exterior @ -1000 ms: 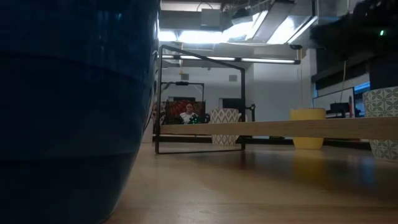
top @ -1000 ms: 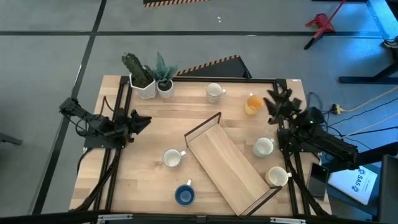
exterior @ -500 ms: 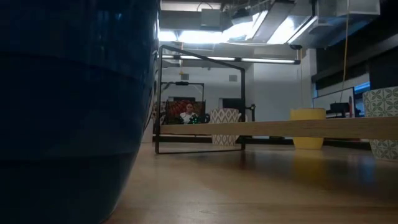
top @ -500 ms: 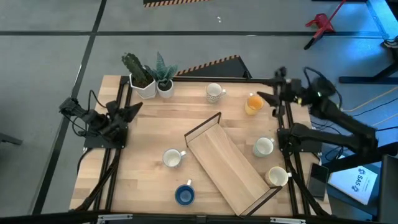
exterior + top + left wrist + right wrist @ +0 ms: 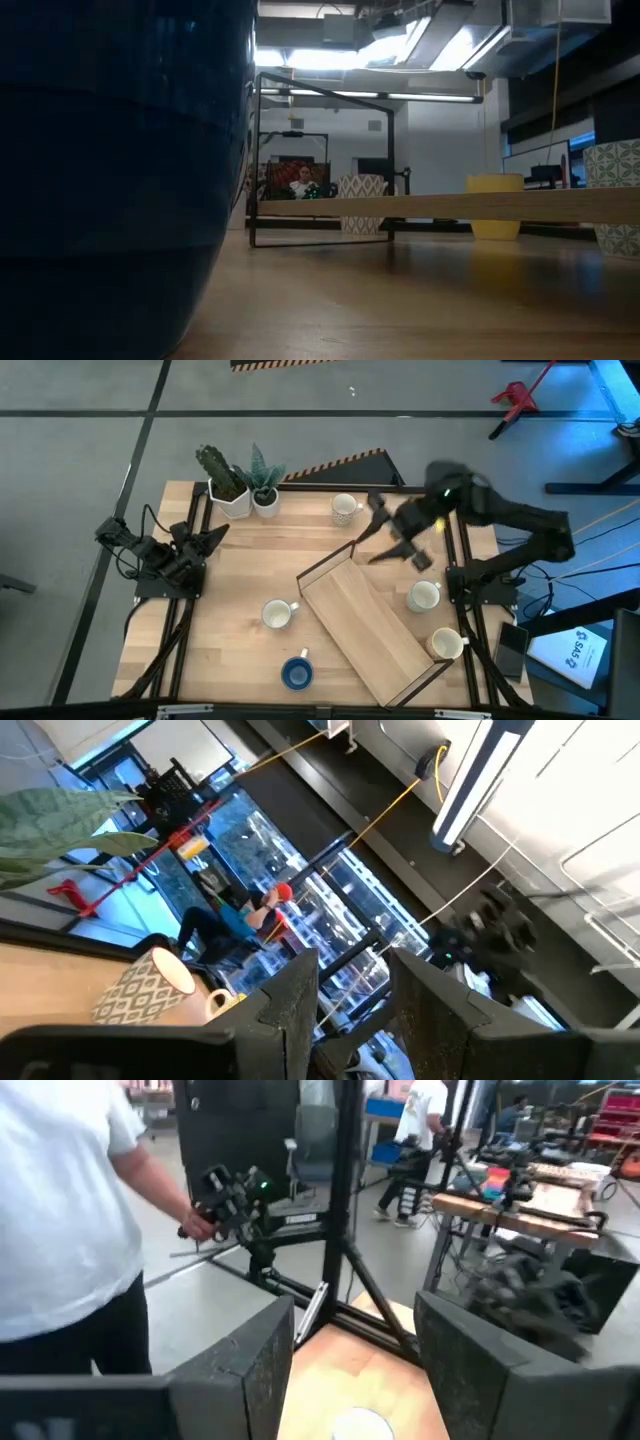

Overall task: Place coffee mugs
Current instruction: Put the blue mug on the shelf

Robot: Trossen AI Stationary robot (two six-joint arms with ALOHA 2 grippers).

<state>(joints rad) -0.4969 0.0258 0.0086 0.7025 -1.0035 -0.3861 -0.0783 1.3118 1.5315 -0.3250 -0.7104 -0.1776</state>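
The high view shows a white mug (image 5: 345,508) near the far edge, one (image 5: 275,614) left of the rack, one (image 5: 423,596) to its right, a cream mug (image 5: 446,644) and a dark blue mug (image 5: 296,673) near the front. The right arm hides the orange mug there; it shows in the low view (image 5: 494,207). My right gripper (image 5: 375,530) hovers open, blurred, between the far white mug and the rack's far end; its wrist view (image 5: 350,1370) shows a white mug rim (image 5: 360,1425) below. My left gripper (image 5: 215,535) waits open at the left edge.
A slanted wooden rack with a black wire frame (image 5: 365,625) lies in the table's middle. Two white pots with green plants (image 5: 240,495) stand at the far left corner. A person in a white shirt (image 5: 70,1220) stands beyond the table.
My right arm has risen from the table's right edge and swung fast toward the left, out over the orange mug, its gripper now between that spot and the far white mug. My left gripper has shifted slightly toward the far edge. No mug has moved.
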